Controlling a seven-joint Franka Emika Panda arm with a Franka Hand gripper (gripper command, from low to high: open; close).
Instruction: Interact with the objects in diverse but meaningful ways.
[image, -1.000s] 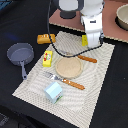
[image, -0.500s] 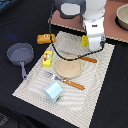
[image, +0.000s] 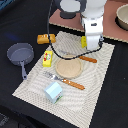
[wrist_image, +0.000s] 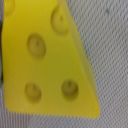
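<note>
Going from the exterior view's left, the dark grey round frying pan is sitting off the pale striped cloth placemat on the black table, and I am leaving it alone. Next come the golden-brown toy bread loaf at the far left edge of the mat, the small yellow box with a red label nearer to me, and the pale blue-and-white toy milk carton at the near edge. In the middle the round tan wooden plate is lying with an orange-handled fork just near of it and an orange-handled knife at its far right.

Right of the plate, my tool is hanging low over the yellow wedge of toy cheese with round holes, which is lying flat on the mat at its far side and filling the wrist view. I cannot tell whether my tool is spread or closed, since neither view is clearly showing its fingers.

I judge that I am lining up to grasp the wedge. To do it well, I am aiming to centre over its thick part, set the fingers across the two flat slanted sides, and descend straight so the smooth plastic is not squirting out sideways towards the knife.
</note>
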